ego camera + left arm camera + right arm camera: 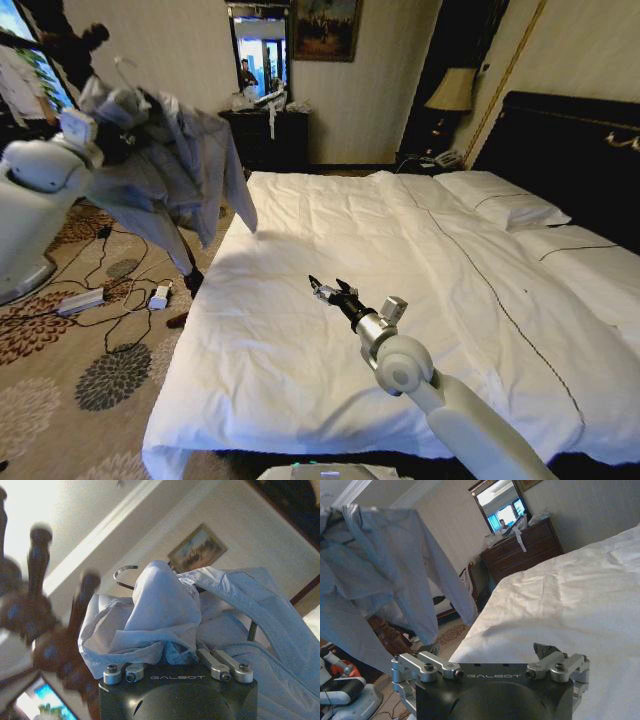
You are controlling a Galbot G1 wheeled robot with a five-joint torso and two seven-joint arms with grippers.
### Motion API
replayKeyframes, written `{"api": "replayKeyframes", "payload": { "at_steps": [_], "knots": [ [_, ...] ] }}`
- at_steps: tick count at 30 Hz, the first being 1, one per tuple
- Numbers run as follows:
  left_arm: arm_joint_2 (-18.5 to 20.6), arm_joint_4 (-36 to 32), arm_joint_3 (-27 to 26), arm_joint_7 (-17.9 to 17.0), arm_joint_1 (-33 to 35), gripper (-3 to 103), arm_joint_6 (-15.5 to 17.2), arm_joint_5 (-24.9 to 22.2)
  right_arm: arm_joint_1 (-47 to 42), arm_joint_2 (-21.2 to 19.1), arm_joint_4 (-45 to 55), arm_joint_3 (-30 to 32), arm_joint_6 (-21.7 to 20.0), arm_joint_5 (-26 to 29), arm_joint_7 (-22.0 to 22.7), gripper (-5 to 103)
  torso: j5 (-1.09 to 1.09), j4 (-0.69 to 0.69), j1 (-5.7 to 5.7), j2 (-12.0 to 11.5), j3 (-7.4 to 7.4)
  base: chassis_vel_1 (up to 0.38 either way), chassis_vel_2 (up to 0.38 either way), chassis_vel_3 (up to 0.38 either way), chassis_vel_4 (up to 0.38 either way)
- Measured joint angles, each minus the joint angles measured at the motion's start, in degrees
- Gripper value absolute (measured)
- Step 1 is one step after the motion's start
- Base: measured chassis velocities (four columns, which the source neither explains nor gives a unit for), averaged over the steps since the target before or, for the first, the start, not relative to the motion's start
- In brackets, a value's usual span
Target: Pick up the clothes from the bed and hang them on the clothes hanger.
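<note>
A: Left claw [172,655]?
B: Clenched on the shirt [185,165], raised beside the bed [420,300]; hanger [125,572] hook showing above the cloth.
A: Right claw [332,292]?
B: Released, empty, over the duvet. Pickup done; final hanging unconfirmed.

A hotel-style bedroom. A large bed [400,300] with a smooth white duvet and piped white pillows [505,205] stands against a tall black headboard [570,160]. Beside the headboard a lamp [452,90] sits by a telephone [445,158]. Beyond the bed's foot, a dark wooden dresser [265,135] stands against the pale wall under a mirror [260,50], with a framed painting [325,28] just beside the mirror. The floor beside the bed is patterned floral carpet [110,375].
</note>
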Motion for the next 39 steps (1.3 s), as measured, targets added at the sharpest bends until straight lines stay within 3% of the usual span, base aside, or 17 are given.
{"api": "replayKeyframes", "payload": {
  "at_steps": [4,9,15,19,22,26,29,34,39],
  "knots": [
    [1.41,-5.21,0.3,-5.86,0.06,21,4.08,-0.88,-0.77,-0.26,0.96,0.75,-0.01,-0.35,-0.02,100,0.01,0.02,0.0,0.0,0.0,0.0,0.0,0.0,0.0],
    [3.82,-7.89,-0.55,-8.42,1.85,21,6.49,-1.43,-1.22,-0.77,1.65,1.03,-0.03,-0.52,-0.02,100,-0.01,0.0,0.0,0.0,0.0,0.0,0.0,0.0,0.0],
    [6.63,-8.81,-3.76,-9.99,3.88,20,5.79,-1.88,-1.07,-0.98,1.79,0.9,-0.05,-0.52,-0.02,100,-0.03,0.09,0.0,0.0,0.0,0.0,0.0,0.0,0.0],
    [7.05,-8.35,-5.23,-9.97,4.5,20,4.58,-2.54,-0.8,-0.49,1.7,0.33,-0.15,-0.54,-0.04,100,-0.02,0.03,0.0,0.0,0.0,0.0,0.0,0.0,0.0],
    [7.13,-7.11,-5.62,-9.0,4.39,20,4.56,-3.47,-0.8,-0.24,1.51,0.01,-0.22,-0.61,-0.05,100,0.01,0.0,0.0,0.0,0.0,0.0,0.0,0.0,0.0],
    [5.49,-1.92,-3.73,-5.24,1.98,20,2.84,-3.95,-1.22,-0.26,1.46,0.01,-0.25,-0.84,-0.1,100,-0.02,0.09,0.0,0.0,0.0,0.0,0.0,0.0,0.0],
    [2.04,5.17,0.28,-1.01,-2.81,20,-0.11,-4.37,-1.93,-0.17,1.38,0.28,-0.25,-0.96,-0.1,100,-0.01,0.0,0.01,0.0,0.0,0.0,0.0,0.0,0.0],
    [-0.71,10.25,4.88,3.57,-7.88,20,-1.93,-3.63,-1.15,-0.63,0.59,0.45,-0.25,-0.24,-0.06,100,0.0,0.09,-0.01,0.0,0.0,0.0,0.0,0.0,0.0],
    [-1.04,10.41,2.77,3.23,-4.82,20,-1.24,-2.43,-1.9,-0.72,0.4,0.65,-0.24,-0.62,-0.05,100,0.0,0.04,0.0,0.0,0.0,0.0,0.0,0.0,0.0]
  ]
}}
